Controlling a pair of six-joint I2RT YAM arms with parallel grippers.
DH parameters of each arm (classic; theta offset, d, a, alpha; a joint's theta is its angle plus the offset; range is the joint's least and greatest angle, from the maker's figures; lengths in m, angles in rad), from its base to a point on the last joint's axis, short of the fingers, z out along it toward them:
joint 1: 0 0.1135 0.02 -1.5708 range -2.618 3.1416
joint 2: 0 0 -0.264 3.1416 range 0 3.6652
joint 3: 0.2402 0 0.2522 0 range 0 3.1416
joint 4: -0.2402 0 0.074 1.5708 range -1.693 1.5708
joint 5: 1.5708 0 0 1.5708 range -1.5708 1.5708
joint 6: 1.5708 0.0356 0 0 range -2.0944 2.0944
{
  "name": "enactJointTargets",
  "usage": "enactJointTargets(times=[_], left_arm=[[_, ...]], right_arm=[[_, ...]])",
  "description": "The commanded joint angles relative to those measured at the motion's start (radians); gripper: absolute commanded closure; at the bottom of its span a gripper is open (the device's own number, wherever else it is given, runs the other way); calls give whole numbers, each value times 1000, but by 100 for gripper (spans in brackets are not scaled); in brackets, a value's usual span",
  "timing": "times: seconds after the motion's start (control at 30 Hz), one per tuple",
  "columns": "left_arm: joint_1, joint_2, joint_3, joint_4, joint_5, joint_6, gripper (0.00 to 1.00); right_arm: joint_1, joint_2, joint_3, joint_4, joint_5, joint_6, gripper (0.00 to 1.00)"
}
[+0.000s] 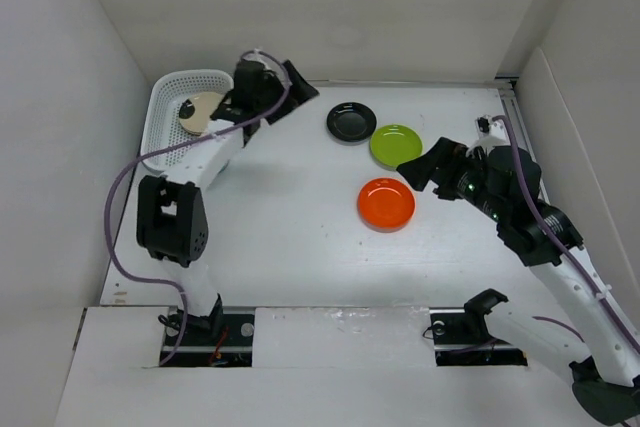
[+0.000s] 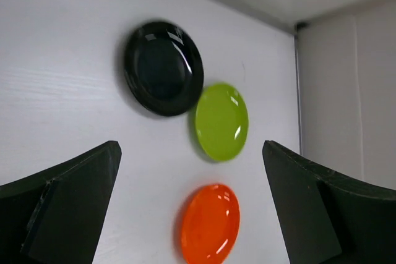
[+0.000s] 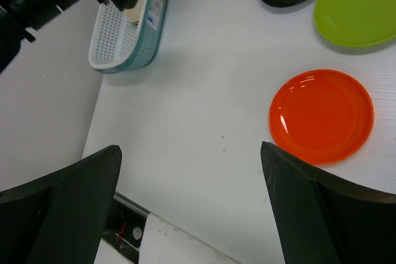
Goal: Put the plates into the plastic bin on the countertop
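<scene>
Left gripper (image 1: 297,85): released, fingers spread wide, nothing between them. It sits just beside the right side of the plastic bin (image 1: 162,119) and faces the loose plates.

Right gripper (image 1: 418,173): likewise spread and empty. It is near the right edges of the lime green plate (image 1: 396,145) and the orange plate (image 1: 386,204) and touches neither.

Plastic bin: white lattice basket in the far left corner of the countertop (image 1: 290,247), against the left wall. A cream plate (image 1: 200,112) with a dark mark lies inside it (whether others lie beneath it cannot be told).

Plates outside the bin: three, all flat on the countertop right of centre.
- Black plate (image 1: 351,122): farthest back.
- Lime green plate: just beside the black one, to its right and nearer. Their rims meet or nearly meet; contact cannot be confirmed.
- Orange plate: nearest the arm bases, apart from the green one.
</scene>
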Motion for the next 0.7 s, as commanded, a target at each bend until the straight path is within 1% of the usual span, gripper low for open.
enactJointTargets(times=[0.0,0.07,0.1,0.17,0.23,0.33,0.47,0.53,0.6,0.67], left_arm=[[-86,99,-74,99,94,16,1],[-119,150,-74,124,105,16,1],[-139,203,-59,112,84,16,1],[-150,276,-22,99,84,4,1],[-150,308,-13,99,58,-5,1],[-159,366,12,101,21,-18,1],[-159,448,100,72,-22,-30,1],[-159,498,139,44,-33,-39,1],[-159,537,206,26,-33,-50,3],[-159,602,261,-12,-22,-62,9]], right_arm=[[-4,4,33,-11,105,54,0],[-4,-10,33,-12,114,63,0],[-4,-19,33,-12,131,63,0],[-4,-40,62,-40,177,63,0],[-4,-53,87,-71,227,63,0],[-4,-79,119,-97,228,63,0],[-4,-111,119,-124,218,73,0],[-4,-125,110,-124,240,82,0],[-4,-134,110,-134,252,82,0],[-4,-134,110,-134,252,82,0]])
